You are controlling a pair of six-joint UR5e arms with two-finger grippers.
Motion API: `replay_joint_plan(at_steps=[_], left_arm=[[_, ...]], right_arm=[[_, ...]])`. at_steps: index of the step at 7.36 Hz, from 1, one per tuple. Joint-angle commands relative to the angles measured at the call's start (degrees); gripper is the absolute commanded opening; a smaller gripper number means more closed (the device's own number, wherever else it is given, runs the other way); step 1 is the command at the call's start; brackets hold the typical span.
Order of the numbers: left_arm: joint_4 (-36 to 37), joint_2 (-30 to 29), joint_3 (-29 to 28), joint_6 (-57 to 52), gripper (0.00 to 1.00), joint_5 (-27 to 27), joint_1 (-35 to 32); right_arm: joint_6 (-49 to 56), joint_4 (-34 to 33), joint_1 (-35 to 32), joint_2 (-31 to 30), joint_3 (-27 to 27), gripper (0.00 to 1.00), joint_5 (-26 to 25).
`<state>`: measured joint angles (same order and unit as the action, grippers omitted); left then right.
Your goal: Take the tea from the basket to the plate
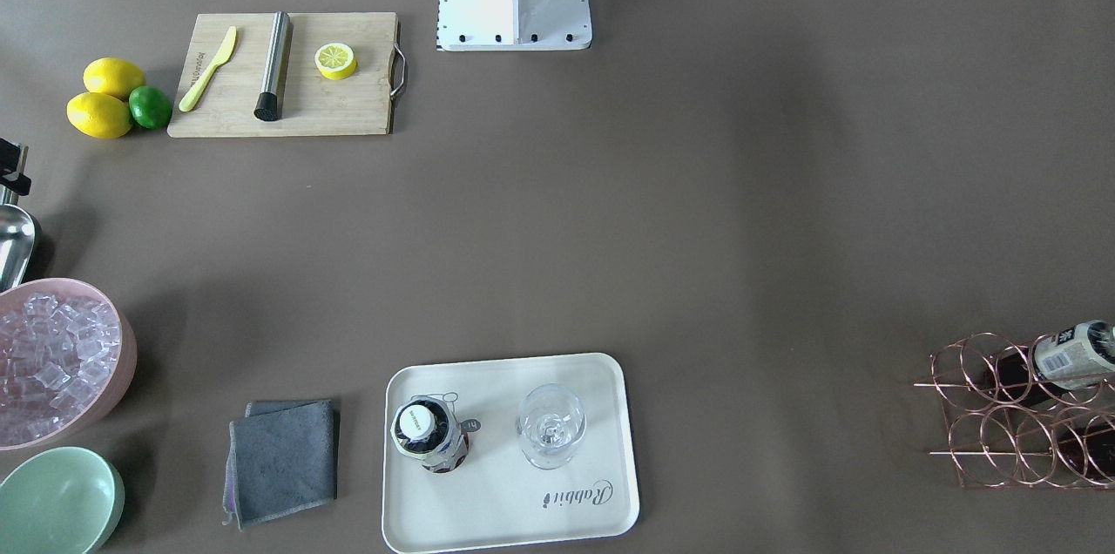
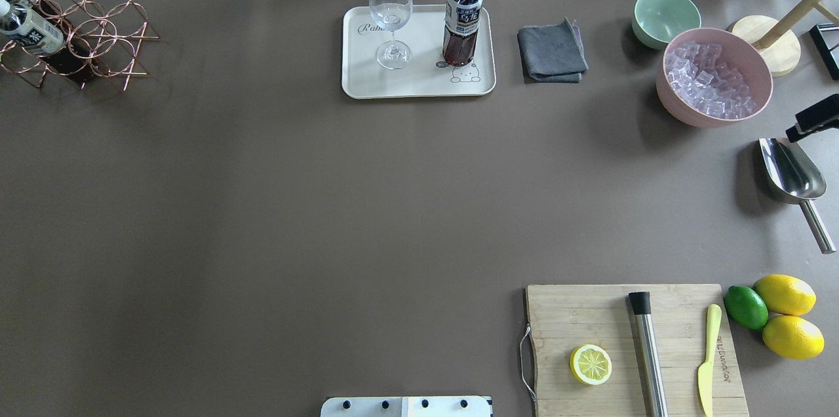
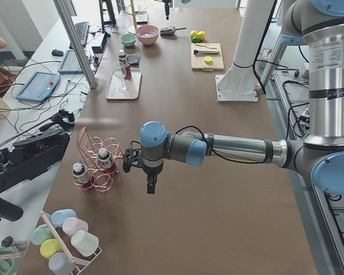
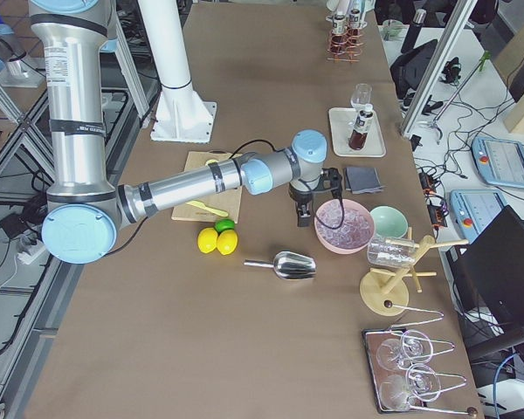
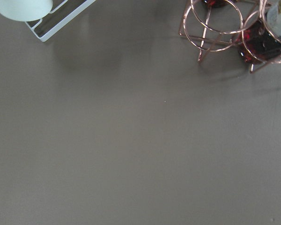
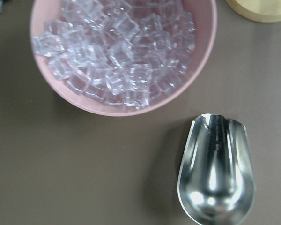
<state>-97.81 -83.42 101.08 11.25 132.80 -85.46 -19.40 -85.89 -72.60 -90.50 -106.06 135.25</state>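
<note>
Overhead exterior: plastic tea (image 2: 461, 23) upright on smooth rounded-rectangular plate (image 2: 419, 86); ringed wire basket (image 2: 88, 37).

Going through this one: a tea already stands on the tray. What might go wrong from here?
The tea stands close beside the stemmed glass on the plate; placing anything more there might tip the glass. The basket sits near the edge of the table with bottles in its rings; pulling one might drag the wire frame along.
</note>
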Motion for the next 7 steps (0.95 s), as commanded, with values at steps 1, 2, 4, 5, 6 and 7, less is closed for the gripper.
replay_joint_plan(at_steps=[1, 2, 4, 5, 6, 7], left_arm=[[-0.1, 1.0, 0.4, -4.5, 0.98, 2.9, -0.1], [0.2, 1.6, 0.4, -4.1, 0.98, 3.0, -0.1], [0.3, 1.5, 0.0, -4.0, 0.98, 2.9, -0.1], [0.3, 1.5, -0.1, -4.0, 0.98, 2.8, -0.1], [0.2, 1.5, -0.1, -4.0, 0.98, 2.7, -0.1], [0.3, 1.5, -0.2, -4.0, 0.98, 2.6, -0.1]], right_arm=[[1.2, -1.5, -8.1, -5.6, 5.0, 1.00, -0.3], [1.3, -1.5, -11.0, -6.0, 7.2, 1.00, -0.3], [8.5, -1.1, -14.5, -8.9, 8.2, 1.00, -0.3], [8.3, -1.5, -15.0, -8.5, 8.7, 1.00, -1.6], [8.4, -1.5, -15.1, -8.8, 8.6, 1.00, -2.7], [8.5, -1.5, -15.3, -8.6, 8.2, 1.00, -2.8]])
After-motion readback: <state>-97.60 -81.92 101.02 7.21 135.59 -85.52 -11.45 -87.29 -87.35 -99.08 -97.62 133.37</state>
